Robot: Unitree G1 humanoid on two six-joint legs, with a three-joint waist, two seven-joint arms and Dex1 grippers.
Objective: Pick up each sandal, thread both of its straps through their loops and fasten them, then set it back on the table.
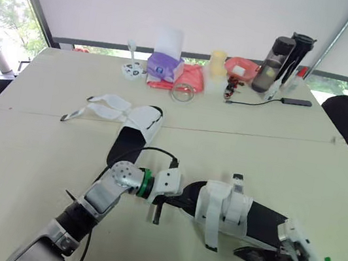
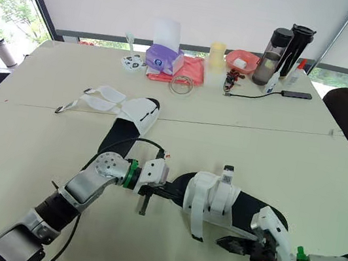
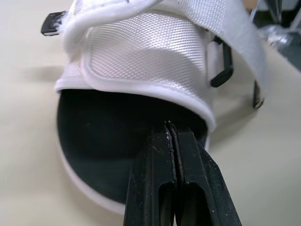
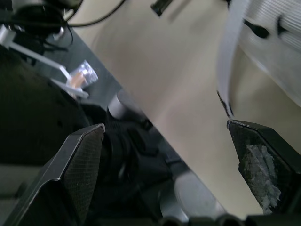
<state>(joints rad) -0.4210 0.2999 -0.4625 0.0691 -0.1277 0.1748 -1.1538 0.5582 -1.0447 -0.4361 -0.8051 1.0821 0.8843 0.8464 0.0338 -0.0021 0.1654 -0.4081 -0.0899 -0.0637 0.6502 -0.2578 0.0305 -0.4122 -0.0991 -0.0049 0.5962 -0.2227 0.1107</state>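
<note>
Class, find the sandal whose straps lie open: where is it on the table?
The open-strapped sandal lies left of centre in the head views, just beyond the left gripper and the other sandal, nearer the robot than the purple tissue box.

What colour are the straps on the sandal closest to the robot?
The straps are white woven fabric; the left wrist view shows them best.
</note>
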